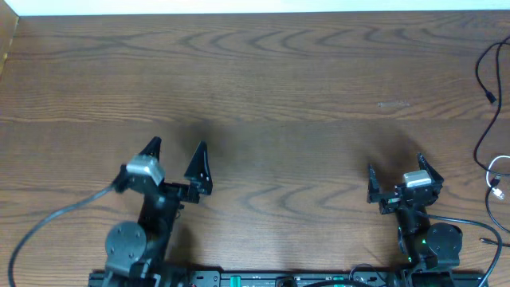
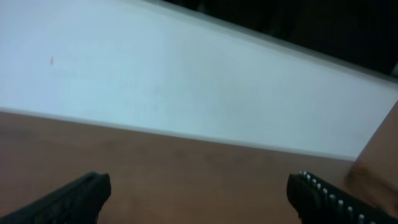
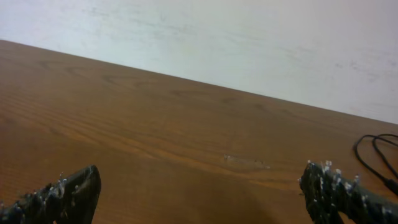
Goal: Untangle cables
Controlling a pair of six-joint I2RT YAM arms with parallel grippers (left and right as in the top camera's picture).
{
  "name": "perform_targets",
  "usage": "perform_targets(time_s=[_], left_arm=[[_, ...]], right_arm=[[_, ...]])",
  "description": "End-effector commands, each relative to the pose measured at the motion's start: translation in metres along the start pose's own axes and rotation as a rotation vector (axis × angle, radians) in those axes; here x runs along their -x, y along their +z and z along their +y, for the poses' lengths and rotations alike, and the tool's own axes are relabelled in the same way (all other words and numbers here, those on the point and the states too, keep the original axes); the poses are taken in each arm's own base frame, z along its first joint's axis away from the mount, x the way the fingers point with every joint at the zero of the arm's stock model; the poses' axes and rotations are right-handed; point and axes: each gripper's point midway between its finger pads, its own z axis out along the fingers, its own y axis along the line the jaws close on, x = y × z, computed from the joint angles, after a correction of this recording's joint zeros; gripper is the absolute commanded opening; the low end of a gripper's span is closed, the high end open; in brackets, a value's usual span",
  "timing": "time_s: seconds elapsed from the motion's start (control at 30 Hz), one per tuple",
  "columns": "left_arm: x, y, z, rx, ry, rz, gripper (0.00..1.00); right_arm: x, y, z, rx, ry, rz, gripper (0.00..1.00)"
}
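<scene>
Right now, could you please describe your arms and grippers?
Both arms are black, with a pale grey block at each wrist. The left gripper and right gripper have pointed black fingers. A grey cable loops off the left arm; a green light glows beside the left arm's base.

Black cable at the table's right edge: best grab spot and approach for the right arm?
Likely grip the black cable on the bare curve just behind its small plug: it lies flat there, apart from the white cable. Come from above with the open right pincer, jaws across the cord. The rest runs out of frame.
</scene>
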Motion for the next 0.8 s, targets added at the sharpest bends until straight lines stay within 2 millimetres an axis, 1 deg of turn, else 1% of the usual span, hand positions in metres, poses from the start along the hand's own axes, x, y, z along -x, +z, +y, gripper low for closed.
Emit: perform_targets(time_s=[0.0,0.17,0.33,0.53,0.77], left_arm=[[-0.009,-0.004,0.005,-0.013,-0.025,-0.057,0.96],[-0.019,-0.006,0.016,-0.003,-0.031,-0.123,0.96],[-0.023,-0.009,0.03,0.032,-0.04,-0.165,0.96],[-0.016,-0.017,0.044,0.08,-0.051,-0.23,0.96],[-0.014,-0.019,0.055,0.129,-0.05,-0.252,0.96]], right_arm=[[0.0,0.0,0.0,-0.003,-0.006,0.0,0.99],[0.0,0.0,0.0,-0.003,-0.006,0.0,0.99],[0.0,0.0,0.0,-0.003,-0.006,0.0,0.99],[0.0,0.0,0.0,-0.003,-0.006,0.0,0.99],[0.0,0.0,0.0,-0.003,-0.006,0.0,0.99]])
